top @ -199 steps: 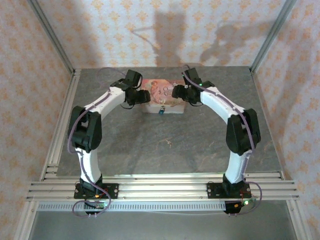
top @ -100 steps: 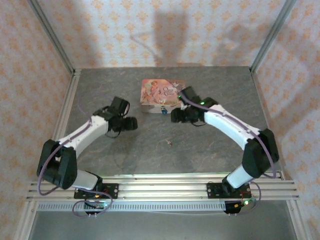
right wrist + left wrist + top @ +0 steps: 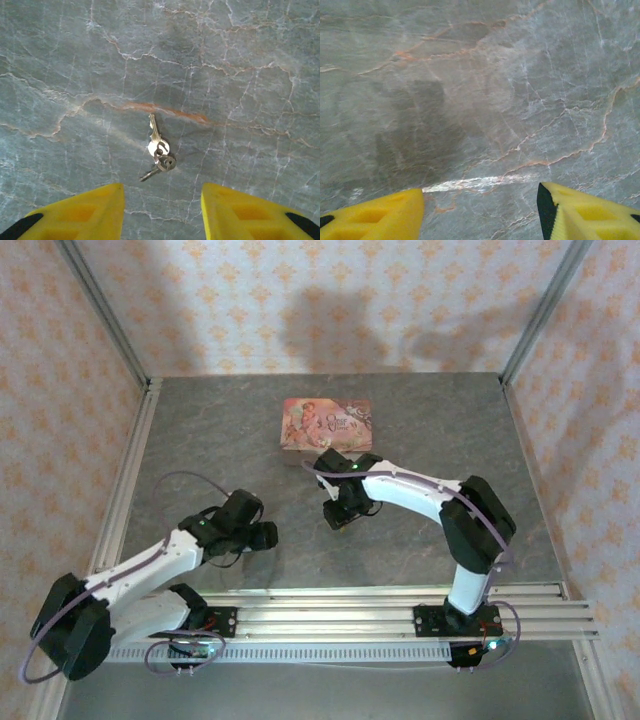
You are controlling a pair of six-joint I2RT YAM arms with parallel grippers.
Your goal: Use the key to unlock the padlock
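While the right gripper (image 3: pixel 162 200) hangs half open just above the key (image 3: pixel 156 144), flat on the grey table (image 3: pixel 240 60), and the left gripper (image 3: pixel 480 200) gapes idle, that thin, light, slippery sliver looks best pinched across its round head.

Nothing here can be read as clear text. The pink tin box (image 3: pixel 326 423) at the far side of the desk (image 3: pixel 200 440) carries a few dark, curly script words on the right half of its illustrated lid, but from the top view they are too small and blurred to spell out. In the right wrist view the key (image 3: pixel 156 142) is too small and shiny for any stamp to be told.
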